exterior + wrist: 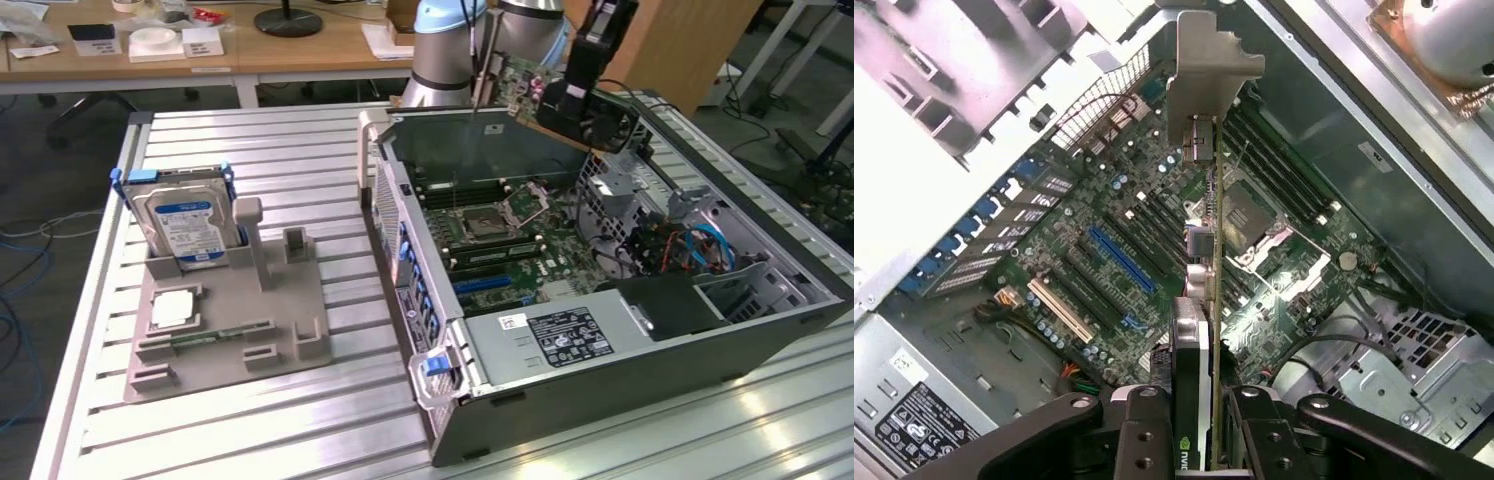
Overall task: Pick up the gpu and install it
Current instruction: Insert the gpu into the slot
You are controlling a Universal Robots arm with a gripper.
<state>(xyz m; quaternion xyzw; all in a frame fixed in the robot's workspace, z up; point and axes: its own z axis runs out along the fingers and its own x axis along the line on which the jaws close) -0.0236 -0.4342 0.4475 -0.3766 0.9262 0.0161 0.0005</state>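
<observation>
Note: you have the gripper (pixel 1199 410) closed on the gpu (pixel 1194 330), with one black finger (pixel 1144 425) on each face of it, seen edge-on in the wrist view. The pale metal bracket (pixel 1216 60) sits at the gpu's end away from the gripper.

The gpu is off the surface, held in the air above the open computer case (pixel 747 340), over the case's end nearest the surface's far edge.

Beneath it in the wrist view you see the motherboard (pixel 1109 200). The blue slot (pixel 1122 262) lies to one side of the gpu's line and the processor socket (pixel 1249 215) to the other.

The case lies on its side on the slotted metal surface (pixel 267 430), toward the edge on the exterior view's right, with the power supply (pixel 561 335) at its near end.

Toward the edge on the exterior view's left you find a grey fixture (pixel 287 330). It carries an upright hard drive (pixel 187 225) and a small square processor chip (pixel 174 308) lying flat.
</observation>
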